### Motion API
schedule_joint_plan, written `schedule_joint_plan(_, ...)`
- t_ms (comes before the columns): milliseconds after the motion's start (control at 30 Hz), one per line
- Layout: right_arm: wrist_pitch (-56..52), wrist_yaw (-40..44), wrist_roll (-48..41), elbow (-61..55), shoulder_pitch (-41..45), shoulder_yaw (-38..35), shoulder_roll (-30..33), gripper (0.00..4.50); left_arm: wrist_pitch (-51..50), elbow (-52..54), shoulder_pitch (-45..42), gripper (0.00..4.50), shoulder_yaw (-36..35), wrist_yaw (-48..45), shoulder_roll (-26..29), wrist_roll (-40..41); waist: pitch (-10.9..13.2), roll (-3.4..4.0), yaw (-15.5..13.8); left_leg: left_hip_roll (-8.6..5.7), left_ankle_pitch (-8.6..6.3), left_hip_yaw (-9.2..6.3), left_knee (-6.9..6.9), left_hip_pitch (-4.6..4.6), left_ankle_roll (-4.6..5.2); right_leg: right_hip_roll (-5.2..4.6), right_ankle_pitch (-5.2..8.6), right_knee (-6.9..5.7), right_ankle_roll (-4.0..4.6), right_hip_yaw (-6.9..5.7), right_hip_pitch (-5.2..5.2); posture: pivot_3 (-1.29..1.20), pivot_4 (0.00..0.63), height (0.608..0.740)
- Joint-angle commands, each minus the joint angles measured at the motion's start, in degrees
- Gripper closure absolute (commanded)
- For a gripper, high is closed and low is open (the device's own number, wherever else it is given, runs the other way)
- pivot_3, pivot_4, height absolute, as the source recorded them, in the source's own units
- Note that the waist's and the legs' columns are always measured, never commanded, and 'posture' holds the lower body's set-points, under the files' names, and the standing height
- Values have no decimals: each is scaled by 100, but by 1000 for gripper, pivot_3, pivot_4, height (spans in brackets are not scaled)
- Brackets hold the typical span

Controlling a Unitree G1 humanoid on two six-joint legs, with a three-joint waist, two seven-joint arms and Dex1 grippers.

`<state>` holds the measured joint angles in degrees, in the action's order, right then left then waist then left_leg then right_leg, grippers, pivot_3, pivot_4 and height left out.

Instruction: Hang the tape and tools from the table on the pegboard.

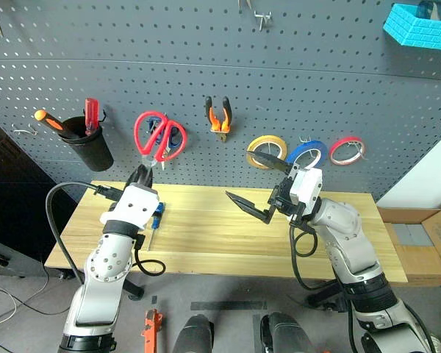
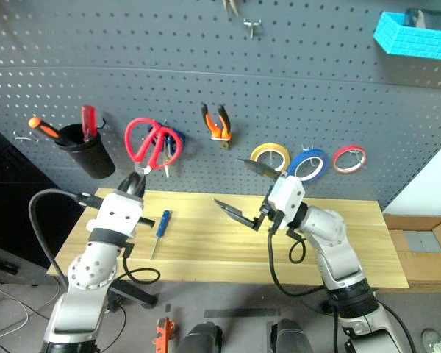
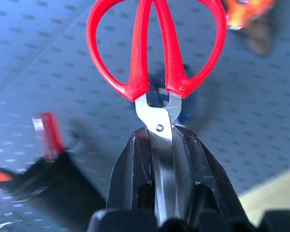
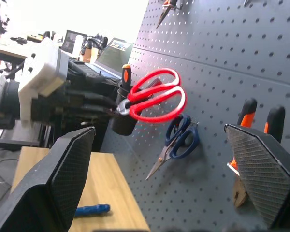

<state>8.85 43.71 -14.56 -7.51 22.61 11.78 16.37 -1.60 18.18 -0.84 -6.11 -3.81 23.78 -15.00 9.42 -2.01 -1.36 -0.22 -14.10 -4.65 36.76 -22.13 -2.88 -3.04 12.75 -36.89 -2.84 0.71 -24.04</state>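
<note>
Red scissors point(image 1: 159, 137) pinched by blades in left jaws point(image 1: 141, 175), handles up, long axis near upright, held just before pegboard point(image 1: 294, 88) over blue scissors point(image 4: 178, 140) hanging there. Free hook hard to make out. Right jaws point(image 1: 263, 191) spread wide, empty, above table point(image 1: 206, 235). Pliers point(image 1: 218, 116), tape point(image 1: 267, 151) already hung; blue screwdriver point(image 2: 162, 223) lay on table, nearer left arm.

No readable text, labels, brands or numbers anywhere in these views. Nothing legible on the pegboard point(image 1: 294, 66), the tape rolls, the tool handles or the table point(image 1: 228, 243).
</note>
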Motion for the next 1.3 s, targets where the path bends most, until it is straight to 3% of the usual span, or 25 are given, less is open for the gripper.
schedule_joint_plan(33,177,-1,-2,-36,72,-154,14,0,-64,-124,-233,4270,-211,145,-68,29,-6,1,-5,0,0,0,1,5,0,0,1,-1,-1,0,4,101,59,740)
schedule_joint_plan(433,148,-121,47,-202,55,-172,57,0,-483,-811,-967,4270,-47,-270,-320,519,-35,2,8,1,1,-2,7,41,2,4,-1,-5,1,0,40,67,72,740)
schedule_joint_plan(1067,33,-44,-2,-293,74,-138,92,0,-897,-1670,-1327,4270,-29,-623,-387,942,-39,4,9,0,0,-1,9,67,2,4,-1,-7,2,3,65,64,85,740)
schedule_joint_plan(1300,37,-16,54,-280,36,-157,130,0,-797,-1894,-1478,1874,9,-697,-303,929,-39,5,15,0,0,-1,9,77,3,4,1,-7,-1,4,76,51,84,740)
